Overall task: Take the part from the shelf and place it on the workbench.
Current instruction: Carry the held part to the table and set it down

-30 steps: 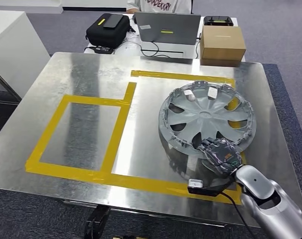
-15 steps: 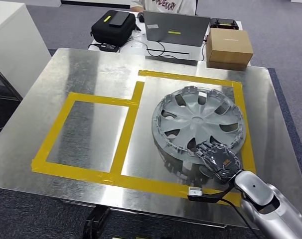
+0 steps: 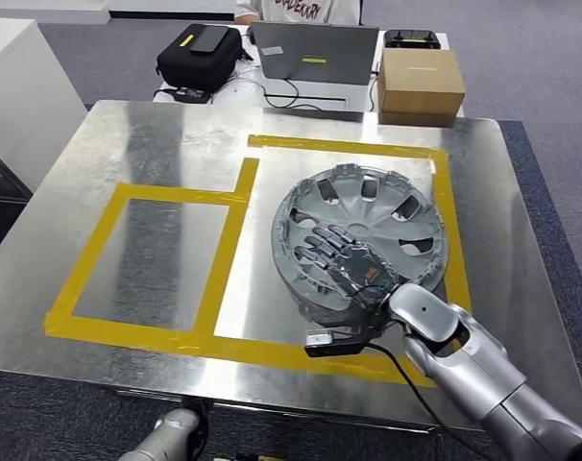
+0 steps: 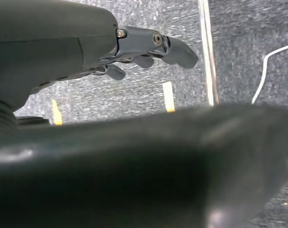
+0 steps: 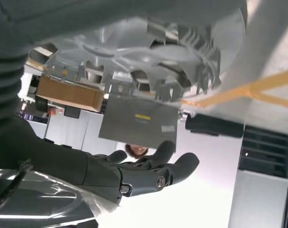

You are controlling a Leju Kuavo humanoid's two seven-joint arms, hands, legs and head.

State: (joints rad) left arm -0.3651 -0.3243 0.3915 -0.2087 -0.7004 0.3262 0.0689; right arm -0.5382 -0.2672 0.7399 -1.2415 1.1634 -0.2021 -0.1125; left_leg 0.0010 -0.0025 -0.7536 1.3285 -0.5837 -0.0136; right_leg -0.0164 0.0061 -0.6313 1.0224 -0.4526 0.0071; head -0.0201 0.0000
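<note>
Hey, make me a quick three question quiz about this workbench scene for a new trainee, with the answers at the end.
1. True or false: the hubcap lies inside the larger yellow tape rectangle on the workbench.
2. Which hand is above the hubcap with its fingers spread? A) left hand B) right hand C) a person's hand
3. Fill in: on the far table, the closed brown item to the right of the laptop is a cardboard ____.

Key: 1 true; 2 B; 3 box.
</note>
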